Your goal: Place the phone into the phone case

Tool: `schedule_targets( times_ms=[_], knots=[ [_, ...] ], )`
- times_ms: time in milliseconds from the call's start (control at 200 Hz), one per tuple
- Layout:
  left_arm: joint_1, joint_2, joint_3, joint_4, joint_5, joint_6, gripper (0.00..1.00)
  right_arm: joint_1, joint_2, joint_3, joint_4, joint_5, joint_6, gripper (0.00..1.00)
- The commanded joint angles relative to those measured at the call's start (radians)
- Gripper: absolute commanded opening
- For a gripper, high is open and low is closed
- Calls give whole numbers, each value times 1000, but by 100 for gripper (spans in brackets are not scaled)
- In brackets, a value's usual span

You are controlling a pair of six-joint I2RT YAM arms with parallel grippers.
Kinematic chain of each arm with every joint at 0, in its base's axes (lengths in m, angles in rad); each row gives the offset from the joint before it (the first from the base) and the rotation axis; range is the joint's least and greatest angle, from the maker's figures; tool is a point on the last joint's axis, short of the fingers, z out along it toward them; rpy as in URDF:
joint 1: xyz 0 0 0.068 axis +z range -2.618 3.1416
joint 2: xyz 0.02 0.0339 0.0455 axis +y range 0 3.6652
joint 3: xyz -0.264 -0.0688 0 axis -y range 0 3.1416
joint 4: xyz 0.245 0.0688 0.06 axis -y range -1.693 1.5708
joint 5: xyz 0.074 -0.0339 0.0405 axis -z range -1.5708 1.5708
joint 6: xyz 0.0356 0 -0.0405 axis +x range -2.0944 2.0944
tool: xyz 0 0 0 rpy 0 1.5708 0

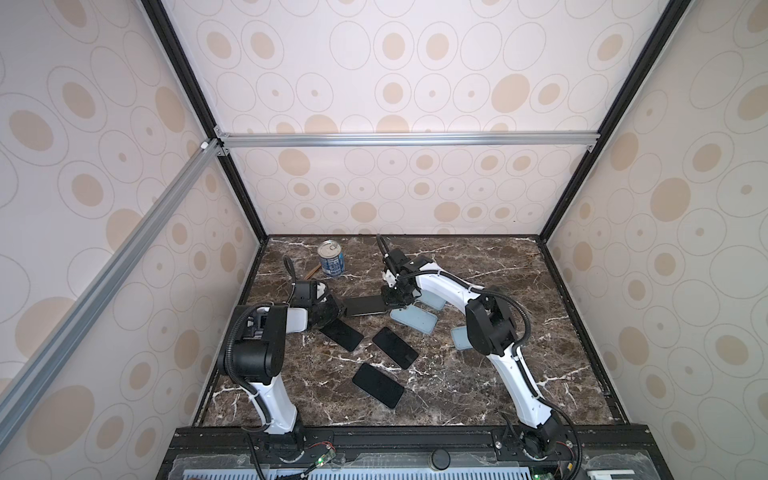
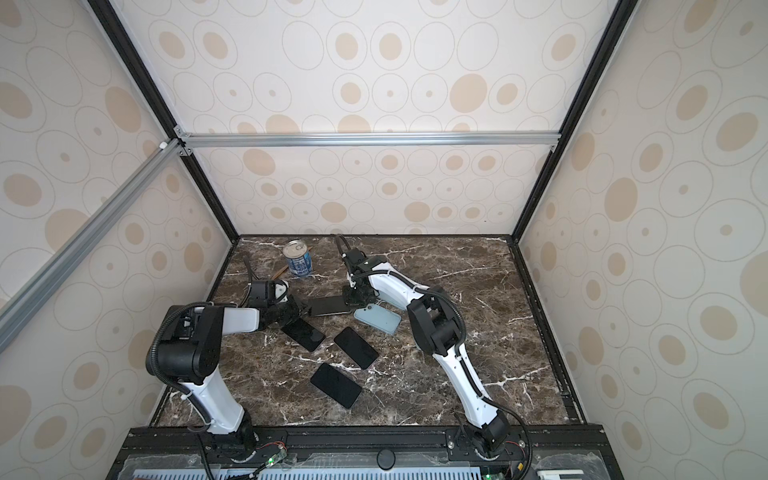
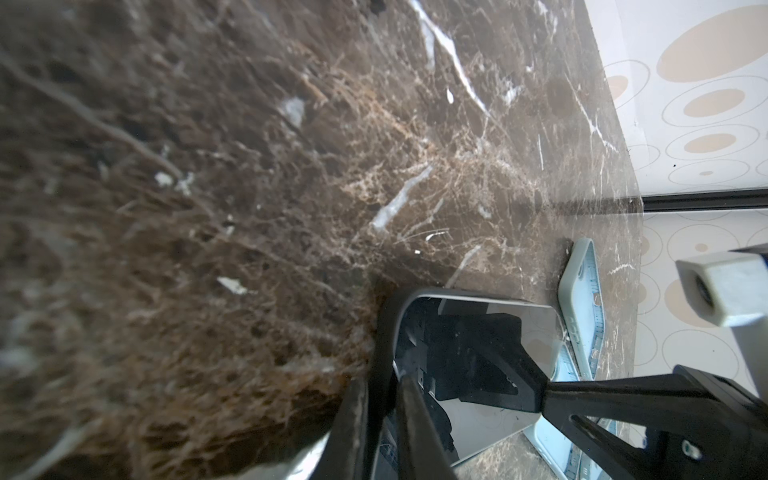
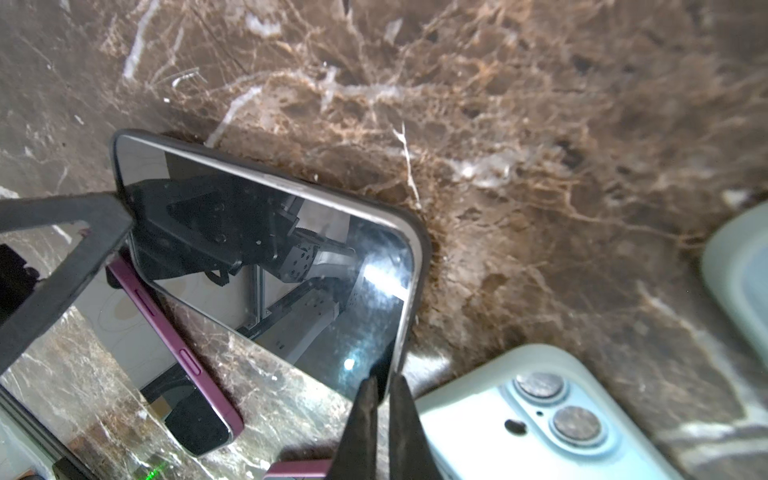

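Observation:
A black phone [image 1: 365,305] with a glossy, mirror-like screen hangs just above the marble table, held by its two short ends. My left gripper [image 1: 343,310] is shut on its left end; in the left wrist view the fingers [image 3: 361,415] pinch the phone's dark rim [image 3: 384,332]. My right gripper [image 1: 389,304] is shut on the other end, its fingertips [image 4: 368,399] clamping the phone [image 4: 270,232]. A light blue phone case [image 1: 413,321] lies on the table right beside the right gripper, round camera openings showing [image 4: 552,411].
Three more black phones [image 1: 341,333] [image 1: 395,347] [image 1: 378,385] lie in front of the grippers; one has a purple side [image 4: 178,353]. Two more light blue cases [image 1: 433,300] [image 1: 460,337] sit partly under the right arm. A blue can [image 1: 331,258] stands at the back left.

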Motion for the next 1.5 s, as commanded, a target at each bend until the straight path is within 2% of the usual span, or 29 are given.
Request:
schedule_targets(
  times_ms=[0, 205, 395, 825, 1065, 1220, 1310, 1495],
  knots=[
    [-2, 13, 8, -64, -6, 3, 16, 53, 131, -51, -54, 16, 29, 9],
    [-5, -1, 4, -66, 0, 10, 16, 53, 130, -50, -35, 44, 86, 8],
    [-14, -41, -59, -55, 18, 2, 16, 50, 132, -65, 4, -30, 168, 8],
    [-13, -77, -79, -93, 29, 26, 16, 50, 170, -37, -44, -23, 224, 6],
    [-13, -64, -51, -123, 6, 68, 16, 57, 230, 140, -186, -12, 161, 8],
    [-13, -64, -27, -141, -33, 91, 18, 24, 134, 94, -129, 15, 140, 12],
    [-12, -49, -4, -147, -33, 96, 18, 4, 93, 83, -82, 13, 116, 18],
    [-13, -18, 37, -171, -35, 105, 19, -21, 121, 154, -90, 4, 86, 24]
  ],
)
